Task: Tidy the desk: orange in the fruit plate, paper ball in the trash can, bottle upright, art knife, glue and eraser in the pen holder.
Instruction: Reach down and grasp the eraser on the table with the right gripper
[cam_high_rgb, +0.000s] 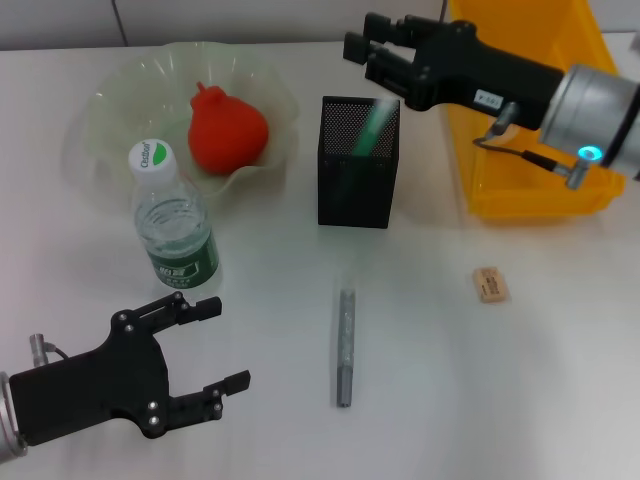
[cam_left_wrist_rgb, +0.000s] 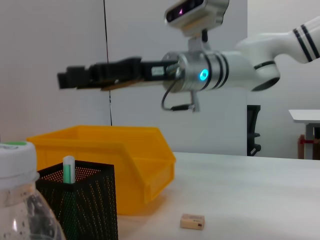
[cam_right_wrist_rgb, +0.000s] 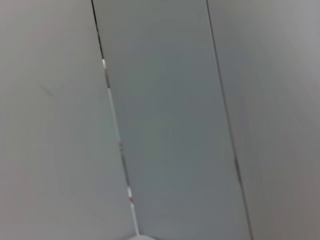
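Nearby, eraser (cam_high_rgb: 490, 284) beside trash can (cam_high_rgb: 530, 195)

The left arm's matte black, flat-plated gripper (cam_high_rgb: 205, 350) is seen in the head view; its plates are fastened with small silver screws, and its two black fingers are tipped with blocky pads. Behind it, a short silver metal stub and a pale grey wrist edge are visible.

The right arm's black, boxy gripper (cam_high_rgb: 368, 50) is carried on a long black housing marked with a small white label. A silver-grey cylindrical wrist follows, on which a glowing cyan ring light is set. A thin dark cable is looped beneath it. In the left wrist view, a white glossy arm with black stripes is shown.
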